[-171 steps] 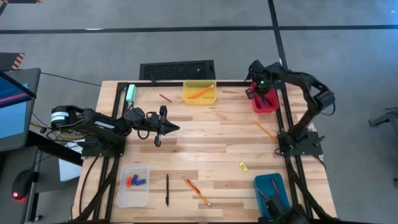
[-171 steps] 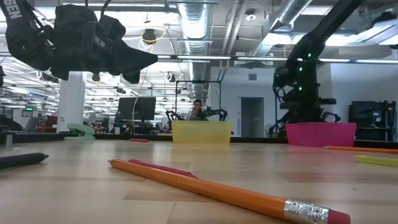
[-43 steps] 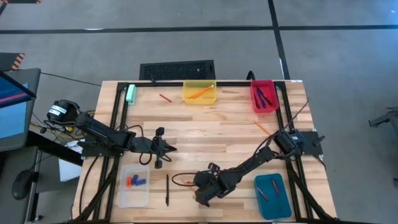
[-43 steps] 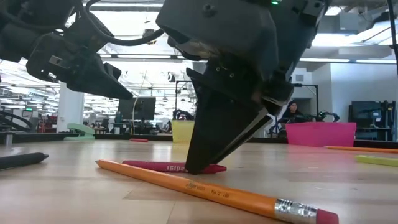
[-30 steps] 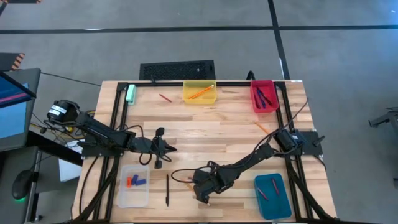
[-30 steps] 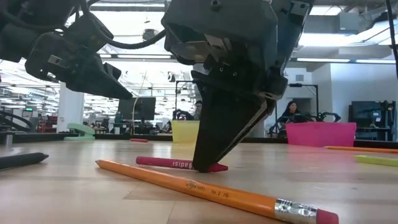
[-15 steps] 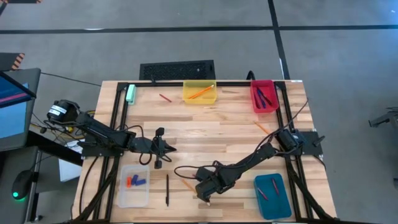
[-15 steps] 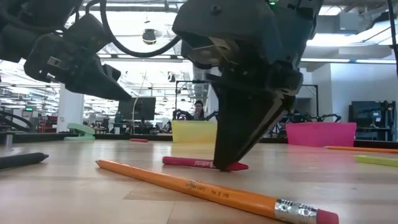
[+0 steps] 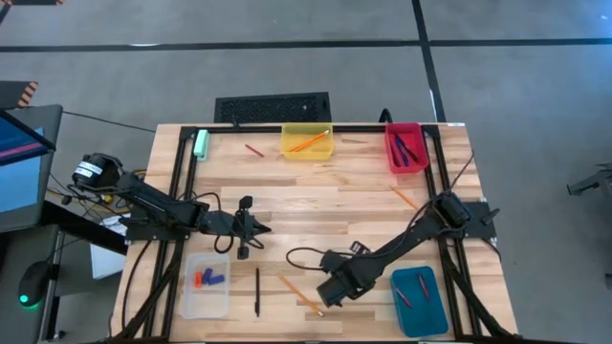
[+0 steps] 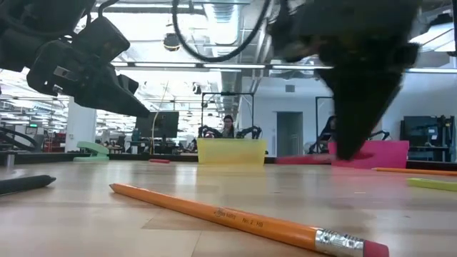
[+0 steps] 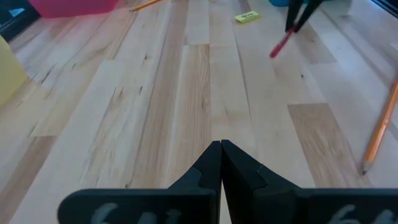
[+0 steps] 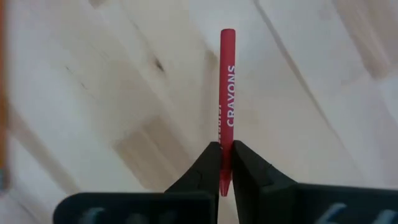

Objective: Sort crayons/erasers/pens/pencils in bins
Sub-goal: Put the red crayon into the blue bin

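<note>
My right gripper (image 9: pixel 330 290) hangs above the near middle of the table, shut on a red crayon (image 12: pixel 227 81). The same gripper (image 10: pixel 348 153) shows blurred in the low view. Under and beside it an orange pencil (image 9: pixel 301 296) lies flat on the wood, with a black pen (image 9: pixel 256 291) to its left. My left gripper (image 9: pixel 266 227) hovers shut and empty over the table's left middle. The clear bin (image 9: pixel 191 296) holds blue and red-orange erasers. The teal bin (image 9: pixel 432 304) holds two crayons, the yellow bin (image 9: pixel 307 153) a pencil, the red bin (image 9: pixel 394 158) pens. My right gripper pinches the crayon between its two fingers close to its tapered end (image 12: pixel 224 152). The fingers come from above, pointing down, and lie across the stick. The crayon (image 10: pixel 303 159) is lifted clear of the table and sticks out sideways, roughly level.
A yellow eraser (image 11: pixel 247 17) lies near the table's right side. Another pencil (image 9: pixel 406 198) lies at the right, a loose crayon (image 9: pixel 253 150) and a pale-green block (image 9: pixel 202 143) at the far left. Bare wood lies in the table's middle.
My right gripper has risen and gone toward the table's right edge, rolling its wrist. The crayon, whose free end lay on the table a second ago, is now lifted clear. The pencil has stayed where it was.
</note>
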You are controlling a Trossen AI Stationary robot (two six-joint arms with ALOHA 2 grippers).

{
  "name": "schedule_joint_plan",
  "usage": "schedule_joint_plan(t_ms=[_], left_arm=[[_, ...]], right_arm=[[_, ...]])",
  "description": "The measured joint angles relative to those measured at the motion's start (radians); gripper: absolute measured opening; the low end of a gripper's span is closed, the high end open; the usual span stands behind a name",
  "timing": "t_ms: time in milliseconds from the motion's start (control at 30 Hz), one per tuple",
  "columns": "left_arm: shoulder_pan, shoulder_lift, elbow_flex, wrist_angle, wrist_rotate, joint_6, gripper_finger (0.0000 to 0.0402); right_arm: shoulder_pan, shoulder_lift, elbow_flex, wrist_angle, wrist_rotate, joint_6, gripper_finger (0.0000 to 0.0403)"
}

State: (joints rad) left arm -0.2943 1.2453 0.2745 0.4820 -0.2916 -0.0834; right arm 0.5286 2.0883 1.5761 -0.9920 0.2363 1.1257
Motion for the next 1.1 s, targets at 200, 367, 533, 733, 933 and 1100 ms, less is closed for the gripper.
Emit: schedule_joint_plan(t_ms=[200,367,533,733,933,1100], left_arm=[[0.000,0.000,0.000,0.000,0.000,-0.007,0.0000],[0.000,0.000,0.000,0.000,0.000,-0.007,0.0000],[0.000,0.000,0.000,0.001,0.000,-0.007,0.0000],[0.000,0.000,0.000,0.001,0.000,-0.007,0.0000],[0.000,0.000,0.000,0.005,0.000,-0.007,0.0000],[0.000,0.000,0.000,0.011,0.000,-0.007,0.0000]], right_arm=[[0.047,-0.055,0.002,-0.041,0.002,0.091,0.0038],[0.115,-0.125,0.002,-0.127,-0.015,0.219,0.0038],[0.207,-0.194,0.003,-0.247,-0.094,0.391,0.0038],[0.352,-0.257,0.004,-0.372,-0.193,0.651,0.0038],[0.490,-0.252,0.005,-0.431,-0.217,0.910,0.0036],[0.546,-0.218,-0.020,-0.405,-0.219,1.002,0.0029]])
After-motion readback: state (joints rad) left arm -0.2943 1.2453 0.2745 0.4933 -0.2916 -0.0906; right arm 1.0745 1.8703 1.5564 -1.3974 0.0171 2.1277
